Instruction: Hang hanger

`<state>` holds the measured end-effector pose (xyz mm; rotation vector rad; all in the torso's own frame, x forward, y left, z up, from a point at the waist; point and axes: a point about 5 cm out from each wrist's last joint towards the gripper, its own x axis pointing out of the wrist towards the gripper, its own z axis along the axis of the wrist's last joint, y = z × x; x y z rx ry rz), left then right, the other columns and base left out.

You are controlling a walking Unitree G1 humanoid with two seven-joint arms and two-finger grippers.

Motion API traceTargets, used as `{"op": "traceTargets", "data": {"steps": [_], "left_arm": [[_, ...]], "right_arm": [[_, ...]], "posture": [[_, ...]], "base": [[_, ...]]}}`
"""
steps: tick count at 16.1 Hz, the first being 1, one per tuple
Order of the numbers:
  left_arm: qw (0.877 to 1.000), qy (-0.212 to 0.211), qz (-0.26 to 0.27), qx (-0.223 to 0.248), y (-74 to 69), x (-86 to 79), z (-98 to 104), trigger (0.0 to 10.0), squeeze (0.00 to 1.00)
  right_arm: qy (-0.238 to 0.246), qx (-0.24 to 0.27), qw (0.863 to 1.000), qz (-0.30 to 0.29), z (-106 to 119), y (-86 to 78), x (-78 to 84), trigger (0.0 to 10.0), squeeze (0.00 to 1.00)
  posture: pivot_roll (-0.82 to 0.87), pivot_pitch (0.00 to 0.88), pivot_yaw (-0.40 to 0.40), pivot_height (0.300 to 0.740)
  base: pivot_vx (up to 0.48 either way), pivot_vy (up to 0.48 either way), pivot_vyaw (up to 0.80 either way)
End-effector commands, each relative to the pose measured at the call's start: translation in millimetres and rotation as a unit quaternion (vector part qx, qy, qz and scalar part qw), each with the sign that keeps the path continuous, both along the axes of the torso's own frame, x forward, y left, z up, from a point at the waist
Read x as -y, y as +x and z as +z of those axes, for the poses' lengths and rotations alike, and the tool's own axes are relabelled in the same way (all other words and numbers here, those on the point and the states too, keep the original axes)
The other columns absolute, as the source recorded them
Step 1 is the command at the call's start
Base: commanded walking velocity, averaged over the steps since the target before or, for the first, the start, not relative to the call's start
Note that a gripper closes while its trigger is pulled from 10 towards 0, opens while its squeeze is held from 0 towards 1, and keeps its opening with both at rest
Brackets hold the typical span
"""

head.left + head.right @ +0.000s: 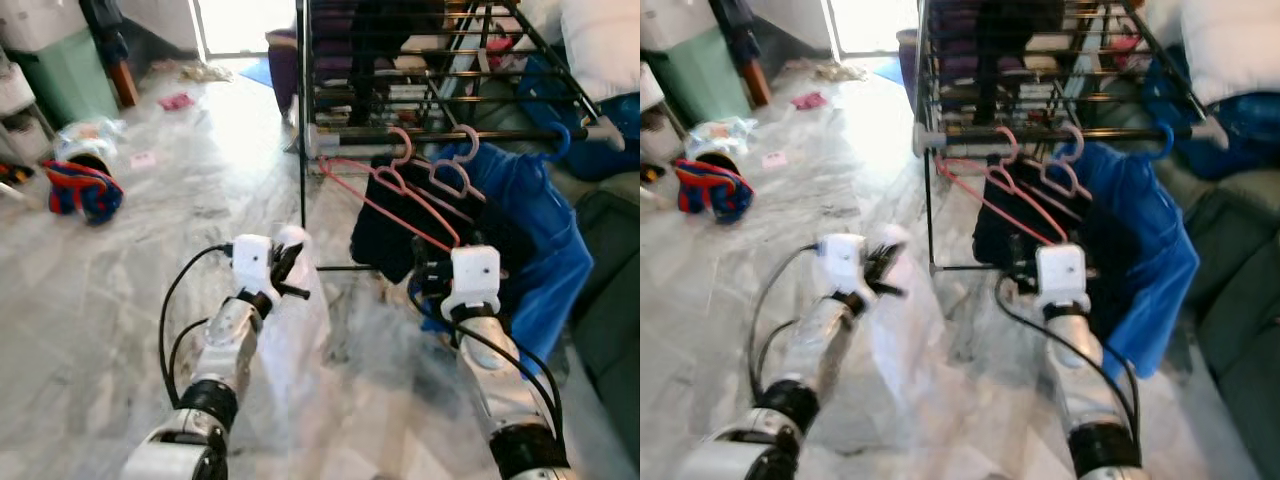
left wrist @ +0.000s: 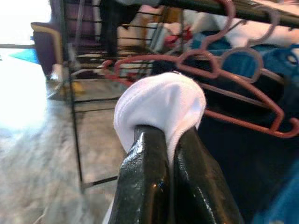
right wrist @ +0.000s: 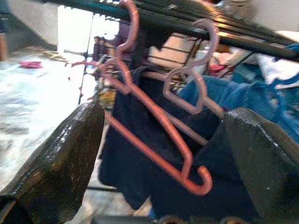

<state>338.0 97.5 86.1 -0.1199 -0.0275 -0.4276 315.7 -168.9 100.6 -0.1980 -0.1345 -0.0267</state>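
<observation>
Pink hanger (image 3: 154, 116) already hooked on the drying rack's rail (image 3: 187, 25), right gripper (image 3: 159, 154) spread open just before it, left gripper (image 2: 163, 154) clamped on white cloth (image 2: 161, 105); best to back away straight without snagging.
</observation>
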Motion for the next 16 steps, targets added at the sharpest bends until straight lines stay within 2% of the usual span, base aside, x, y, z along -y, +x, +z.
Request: {"op": "traceTargets", "data": {"steps": [1, 5, 8, 9, 14, 16], "left_arm": [[1.000, 0.009, 0.007, 0.025, 4.6, -8.7, 10, 10.0, 0.00], [1.000, 0.006, 0.004, 0.023, 2.9, -6.7, 9, 10.0, 0.00], [1.000, 0.005, 0.003, 0.023, 1.8, -6.4, 8, 10.0, 0.00], [1.000, -0.005, 0.004, 0.019, 1.2, -6.2, 8, 10.0, 0.00], [1.000, -0.001, 0.015, 0.016, 0.1, -9.3, 6, 10.0, 0.00], [1.000, 0.003, 0.014, 0.015, -1.6, -10.6, 5, 10.0, 0.00]], "right_arm": [[0.004, 0.008, 1.000, 0.001, 5, 2.6, -5.1, 10.0, 0.00], [0.001, 0.008, 1.000, 0.000, 6, 3.5, -4.4, 10.0, 0.00], [-0.002, 0.010, 1.000, 0.003, 8, 4.8, -5.5, 10.0, 0.00], [-0.003, 0.009, 1.000, 0.004, 8, 5.0, -5.8, 10.0, 0.00], [0.003, -0.011, 0.998, 0.057, 7, 7.8, -10.2, 10.0, 0.00], [-0.005, -0.021, 0.997, 0.068, 11, 13.2, -5.9, 10.0, 0.00]], "posture": [[-0.07, 0.106, -0.002, 0.740], [-0.07, 0.108, -0.008, 0.740], [-0.06, 0.114, -0.012, 0.740], [-0.06, 0.116, -0.013, 0.740], [-0.06, 0.132, -0.013, 0.740], [-0.06, 0.143, -0.016, 0.740]], "base": [[0.472, 0.000, 0.00], [0.474, 0.000, -0.71], [0.480, 0.000, 0.00], [0.000, 0.000, 0.00], [0.000, 0.000, 0.00], [0.000, 0.000, 0.00]]}}
